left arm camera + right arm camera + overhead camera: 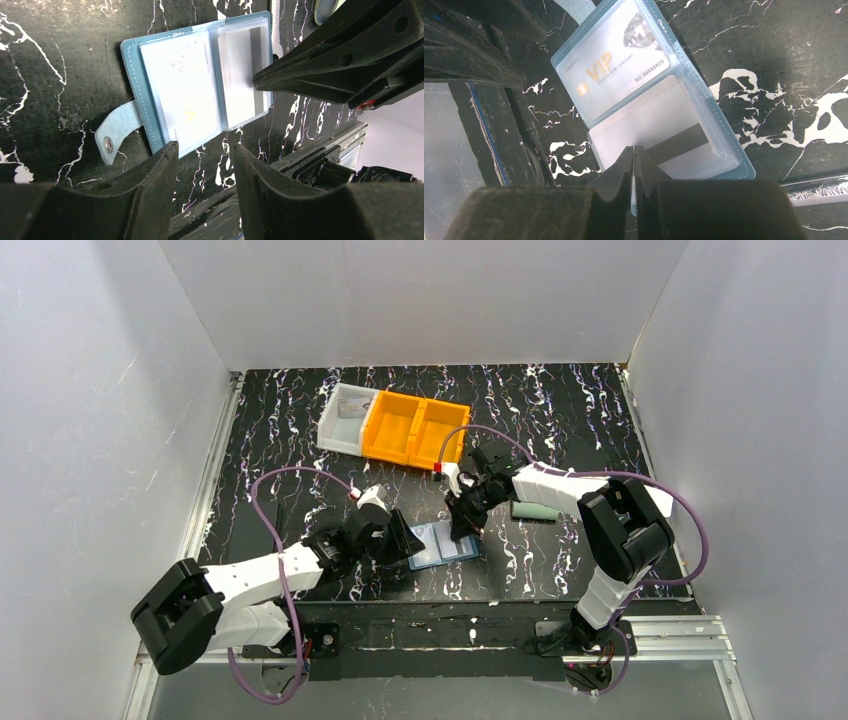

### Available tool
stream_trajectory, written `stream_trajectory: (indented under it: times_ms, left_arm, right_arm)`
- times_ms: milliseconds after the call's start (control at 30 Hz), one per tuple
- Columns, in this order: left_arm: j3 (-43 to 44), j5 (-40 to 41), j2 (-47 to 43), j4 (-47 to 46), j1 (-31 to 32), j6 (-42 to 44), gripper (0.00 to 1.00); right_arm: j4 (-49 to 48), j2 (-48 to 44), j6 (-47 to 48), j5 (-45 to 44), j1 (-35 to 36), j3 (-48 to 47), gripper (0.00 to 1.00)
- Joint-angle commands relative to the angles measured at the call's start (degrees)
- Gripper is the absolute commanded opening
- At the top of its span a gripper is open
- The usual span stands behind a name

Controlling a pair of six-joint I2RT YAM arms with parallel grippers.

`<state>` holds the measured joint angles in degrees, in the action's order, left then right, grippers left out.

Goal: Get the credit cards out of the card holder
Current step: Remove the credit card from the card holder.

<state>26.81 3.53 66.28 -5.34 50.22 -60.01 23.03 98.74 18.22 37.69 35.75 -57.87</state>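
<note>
Right now my right gripper (633,150) is the working tool. Its two fingers are pressed together with barely a slit between them, tips down on the grey credit card (649,115) in the nearer clear pocket. I cannot tell whether a card edge is caught in that slit or the tips only bear on the plastic.

That card lies directly under and just ahead of the tips, its long axis crosswise to the fingers. Beyond it, on the other leaf, the VIP credit card (616,75) sits behind clear film, parallel to the first.

Both belong to the card holder (137,75), which lies open and flat on the table (50,100). Its snap flap (117,131) is splayed out on the side away from the right arm.

My left gripper (205,150) is moderately open and empty. Its tips are close against the holder's edge below the VIP leaf; contact there is unclear.

The right arm is plainly nearer the grey card. I judge the next move turns on sliding that card along its pocket toward the mouth, with the left placed to pin the holder.
</note>
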Motion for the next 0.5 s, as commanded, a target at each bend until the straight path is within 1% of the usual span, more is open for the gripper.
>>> stream_trajectory:
  times_ms: [0,167,467]
  left_arm:
    - [-1.62,-1.02,1.91,-4.37,-0.11,0.81,0.43]
    - [-3.36,-2.33,4.63,-8.57,-0.78,-0.24,0.43]
    - [-3.71,-3.53,6.42,-9.6,-2.03,-0.6,0.43]
  right_arm:
    - [1.06,1.37,1.03,-0.84,0.11,-1.57,0.13]
    - [1.17,1.41,1.04,-0.78,0.15,-1.55,0.13]
    - [1.28,1.45,1.13,-0.6,0.16,-1.58,0.13]
